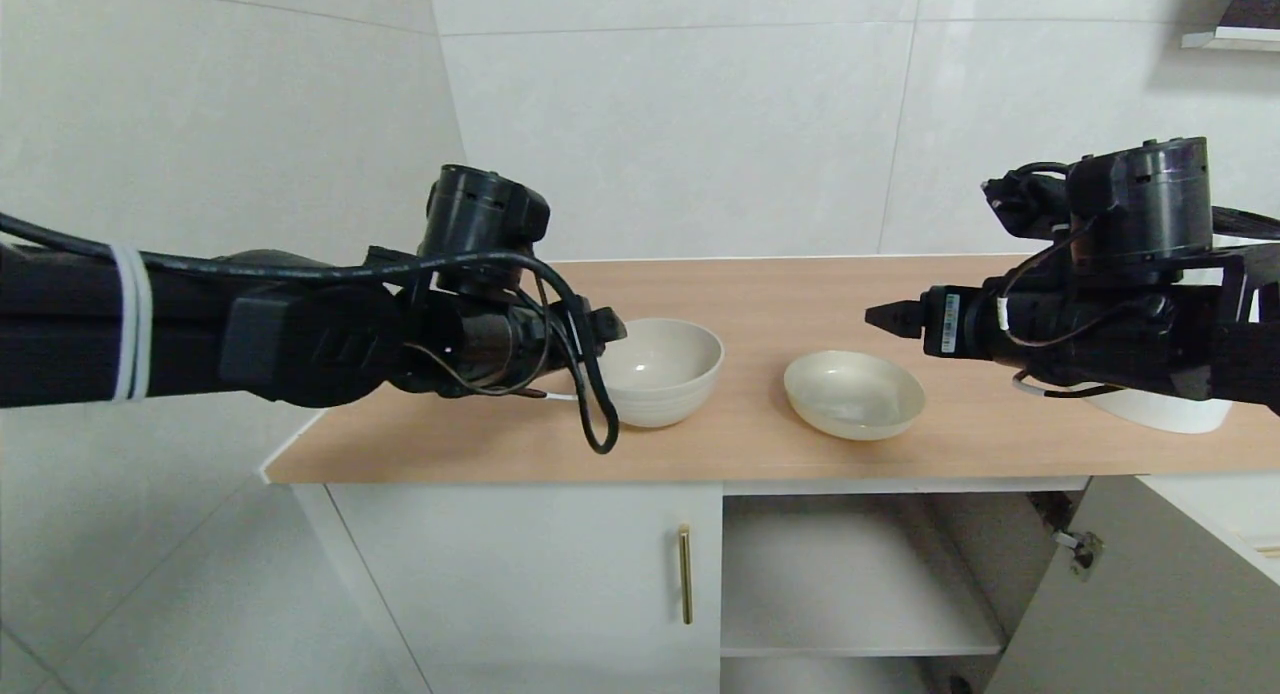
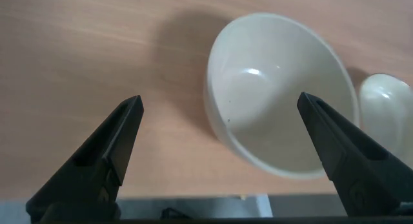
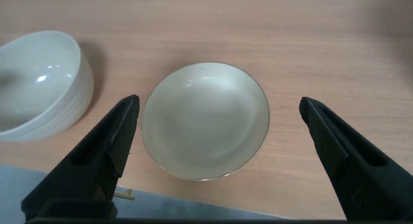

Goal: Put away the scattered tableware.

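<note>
The deep ribbed bowl [image 1: 662, 372] and the shallow dish [image 1: 853, 394] sit near each other on the wooden counter [image 1: 760, 294], so by the look of it nothing is put away yet. The left gripper [image 2: 219, 100] hangs over the bowl and the right gripper [image 3: 218, 102] over the dish. The wrist views make plain that both are spread wide and hold nothing, while the head view adds the open cupboard [image 1: 850, 574] below and a white vessel [image 1: 1165, 412] partly behind the right arm.
</note>
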### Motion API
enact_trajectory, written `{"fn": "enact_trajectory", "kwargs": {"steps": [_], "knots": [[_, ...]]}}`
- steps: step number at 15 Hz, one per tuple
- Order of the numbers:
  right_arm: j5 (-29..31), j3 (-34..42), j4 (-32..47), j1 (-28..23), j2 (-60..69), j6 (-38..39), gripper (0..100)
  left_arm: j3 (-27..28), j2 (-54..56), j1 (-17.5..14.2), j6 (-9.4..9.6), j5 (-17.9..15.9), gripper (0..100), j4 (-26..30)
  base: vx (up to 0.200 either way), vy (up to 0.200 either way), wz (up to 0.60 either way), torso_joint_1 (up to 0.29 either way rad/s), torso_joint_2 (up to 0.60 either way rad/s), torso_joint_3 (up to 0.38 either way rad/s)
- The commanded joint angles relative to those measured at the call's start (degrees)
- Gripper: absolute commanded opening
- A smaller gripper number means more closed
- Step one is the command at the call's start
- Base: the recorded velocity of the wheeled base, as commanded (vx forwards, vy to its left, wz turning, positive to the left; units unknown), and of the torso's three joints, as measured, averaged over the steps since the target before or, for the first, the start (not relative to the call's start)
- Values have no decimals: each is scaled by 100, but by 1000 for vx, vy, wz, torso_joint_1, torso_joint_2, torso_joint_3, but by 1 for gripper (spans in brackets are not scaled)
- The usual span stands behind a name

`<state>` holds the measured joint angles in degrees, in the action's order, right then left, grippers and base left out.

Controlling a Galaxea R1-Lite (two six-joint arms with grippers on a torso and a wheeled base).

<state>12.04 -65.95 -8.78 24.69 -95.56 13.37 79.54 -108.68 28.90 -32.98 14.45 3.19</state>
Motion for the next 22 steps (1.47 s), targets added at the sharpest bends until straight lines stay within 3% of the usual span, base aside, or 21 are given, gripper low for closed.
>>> {"fn": "enact_trajectory", "kwargs": {"steps": [1,6,7,12,16,20,22], "knots": [[0,3,-10,-8,-24,-1,100,-18,-241,1,-7,6,100,-38,0,0,0,0,0,0],[0,3,-10,-16,-24,-1,100,-27,-347,1,2,-3,100,-38,0,0,0,0,0,0],[0,3,-10,-16,-24,-1,100,-27,-382,1,10,-3,0,-38,0,0,0,0,0,0],[-18,-5,8,-16,-24,-1,100,-18,-373,1,2,6,0,-29,0,0,0,0,0,0],[-9,-23,34,-69,-200,25,100,-334,400,10,28,-65,0,-47,0,0,0,0,0,0],[17,-823,1308,-192,-797,438,100,-870,1253,36,63,-1084,0,-82,0,0,0,0,0,0],[219,-999,1344,-298,-1254,491,100,-1231,1437,28,230,-1453,0,-469,0,0,0,0,0,0]]}}
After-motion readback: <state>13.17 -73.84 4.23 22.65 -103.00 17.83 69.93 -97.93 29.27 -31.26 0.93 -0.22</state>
